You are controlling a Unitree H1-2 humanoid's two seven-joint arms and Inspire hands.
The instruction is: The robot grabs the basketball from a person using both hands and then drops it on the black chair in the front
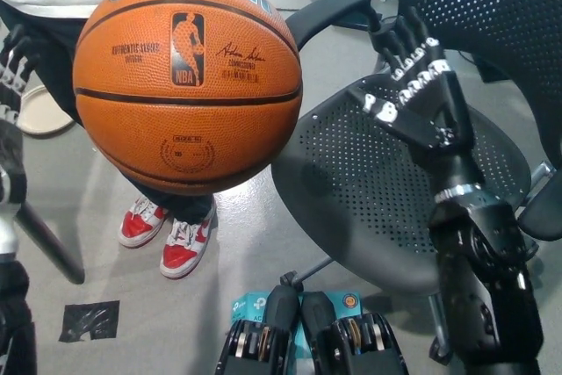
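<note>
Both hands [10, 85] [413, 94] flank the basketball [187, 79] with fingers spread, touching nothing; each palm should close evenly on opposite sides before lifting.

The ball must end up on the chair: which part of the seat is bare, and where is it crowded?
The black chair seat's front and left are bare, bordered by its left armrest. The right hand hovers open over the seat's back. The basketball overlaps the seat's left edge; left hand stays outside.

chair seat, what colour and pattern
Black chair seat, perforated with small holes all over; head view.
</note>
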